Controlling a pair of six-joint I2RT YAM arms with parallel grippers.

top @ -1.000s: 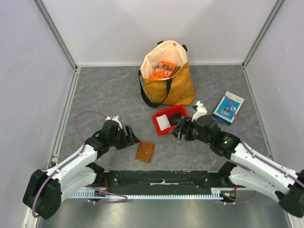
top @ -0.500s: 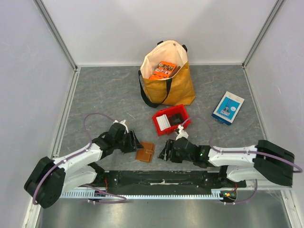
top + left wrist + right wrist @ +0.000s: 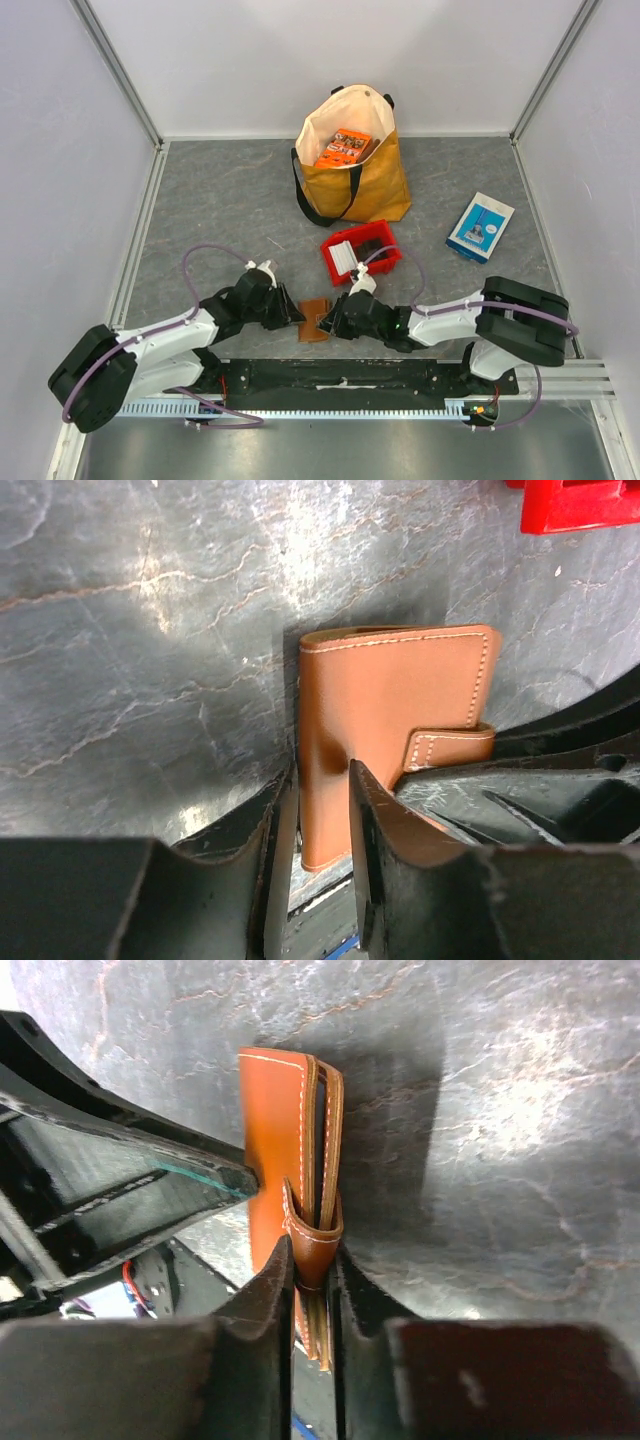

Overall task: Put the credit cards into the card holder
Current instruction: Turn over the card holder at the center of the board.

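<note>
The brown leather card holder (image 3: pixel 315 320) is near the table's front edge, between my two grippers. My left gripper (image 3: pixel 297 316) grips its spine side, one finger over the cover (image 3: pixel 390 700) and one behind it; in the left wrist view the left gripper (image 3: pixel 320 780) straddles that edge. My right gripper (image 3: pixel 312 1255) is shut on the snap tab side of the card holder (image 3: pixel 275 1130); in the top view the right gripper (image 3: pixel 327 320) meets it from the right. White credit cards (image 3: pixel 345 258) stand in the red bin (image 3: pixel 383 262).
A yellow tote bag (image 3: pixel 365 185) holding an orange packet (image 3: pixel 345 147) stands at the back. A blue-and-white box (image 3: pixel 480 227) lies at the right. The red bin's corner (image 3: pixel 580 500) shows beyond the holder. A black rail (image 3: pixel 340 375) runs along the near edge.
The right arm swung from the red bin down to the card holder. The left gripper slid right onto it. Both grippers closed on the holder.
</note>
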